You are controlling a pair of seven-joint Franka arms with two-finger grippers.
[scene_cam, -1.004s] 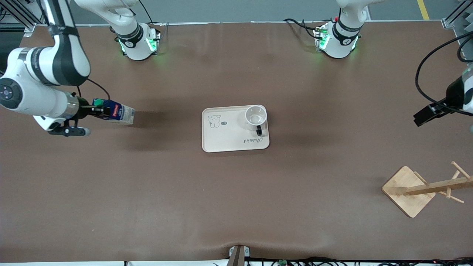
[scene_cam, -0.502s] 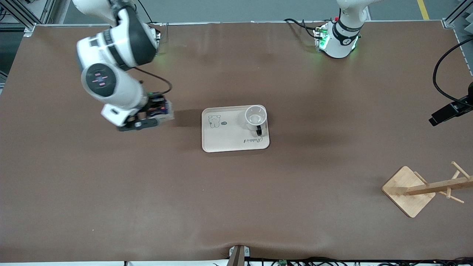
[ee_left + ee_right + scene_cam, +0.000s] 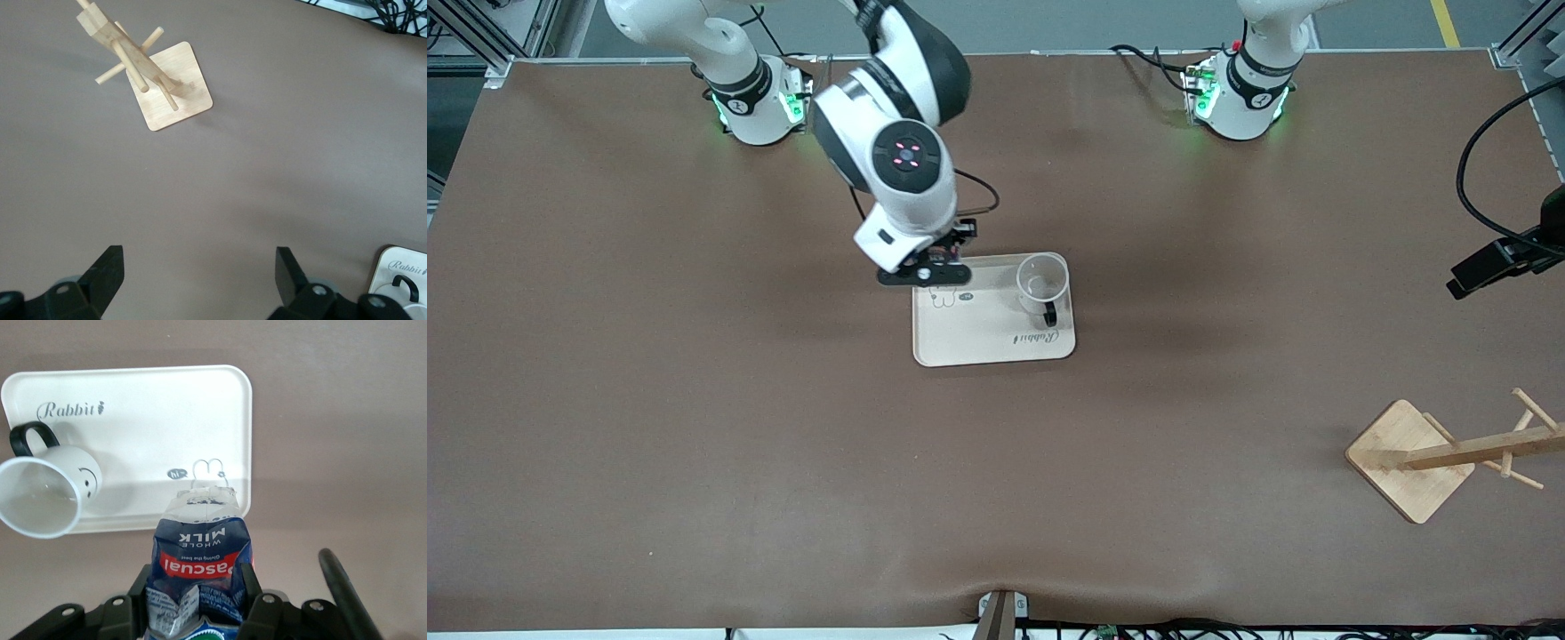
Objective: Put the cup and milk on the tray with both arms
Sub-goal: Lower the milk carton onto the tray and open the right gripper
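**Milk carried over the tray's corner, cup already on the tray**

You have the right gripper (image 3: 197, 600) clamped on the milk (image 3: 199, 567); its fingers (image 3: 248, 583) press both sides of the blue carton, with the green cap tucked back between them. In the front view that gripper (image 3: 935, 267) hangs over the tray (image 3: 978, 342) at about the 10 o'clock corner, above the bear drawing. The right wrist view shows the carton's pale lower part over the tray's edge by the bear's ears.

The cup (image 3: 1042, 283) stands upright on the tray at roughly 2 o'clock from the tray's middle, its black handle turned toward the front camera, next to the word "Rabbit".

Your left gripper (image 3: 197, 273) waits with its jaws spread wide and nothing between them, up over bare table at the left arm's end. The wooden rack (image 3: 1440, 458) sits on the table at about 4 o'clock from the tray, well apart from it.
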